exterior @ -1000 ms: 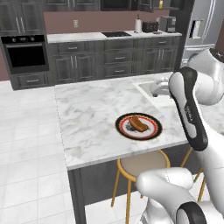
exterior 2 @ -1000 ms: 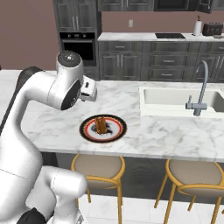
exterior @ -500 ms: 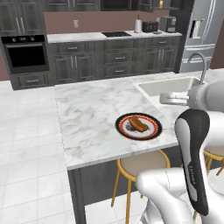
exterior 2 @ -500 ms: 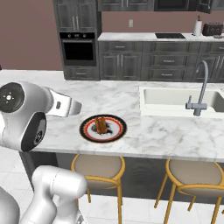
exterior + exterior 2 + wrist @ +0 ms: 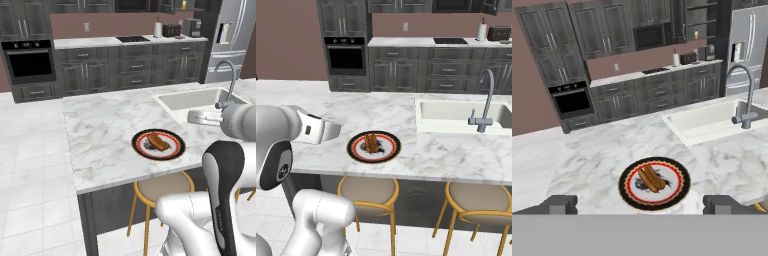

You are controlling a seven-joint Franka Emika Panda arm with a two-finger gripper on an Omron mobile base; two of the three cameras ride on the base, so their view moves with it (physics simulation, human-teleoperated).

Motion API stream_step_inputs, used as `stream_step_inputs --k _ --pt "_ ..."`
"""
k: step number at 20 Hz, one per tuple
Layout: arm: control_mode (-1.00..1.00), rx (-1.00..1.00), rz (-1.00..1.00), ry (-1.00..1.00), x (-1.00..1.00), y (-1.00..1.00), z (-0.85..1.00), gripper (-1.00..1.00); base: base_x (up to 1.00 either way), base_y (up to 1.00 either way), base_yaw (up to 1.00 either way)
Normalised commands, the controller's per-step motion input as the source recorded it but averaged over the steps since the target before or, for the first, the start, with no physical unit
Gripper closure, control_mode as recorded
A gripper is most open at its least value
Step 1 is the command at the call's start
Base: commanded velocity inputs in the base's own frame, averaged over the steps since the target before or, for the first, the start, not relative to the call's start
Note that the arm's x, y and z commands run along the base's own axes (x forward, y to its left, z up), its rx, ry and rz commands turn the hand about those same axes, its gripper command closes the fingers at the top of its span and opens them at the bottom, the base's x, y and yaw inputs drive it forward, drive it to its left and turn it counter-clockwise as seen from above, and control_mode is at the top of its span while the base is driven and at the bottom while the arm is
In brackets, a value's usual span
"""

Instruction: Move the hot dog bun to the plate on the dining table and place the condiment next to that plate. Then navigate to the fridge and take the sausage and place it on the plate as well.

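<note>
Marble counter (image 5: 587,165) bears plate (image 5: 654,183), bun (image 5: 651,179) at centre; sink (image 5: 707,120) at 2 o'clock; gripper (image 5: 641,204) open, empty.

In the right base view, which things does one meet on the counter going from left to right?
Plate with the hot dog bun → sink → faucet.

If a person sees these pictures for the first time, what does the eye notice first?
First, the round plate with a red and dark rim, alone on the white marble counter near its front edge, with a hot dog bun lying on it. Next, the sink with its tall curved faucet, set in the same counter beside the plate.
</note>
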Motion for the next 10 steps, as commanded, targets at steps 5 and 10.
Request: stream_step_inputs --k 5,10 --pt "-1.00 0.00 0.00 0.00 0.00 0.00 -0.01 -1.00 0.00 0.00 0.00" --pt "-1.00 0.00 -0.02 0.00 -0.25 0.00 -0.06 -1.00 0.00 0.00 0.00"
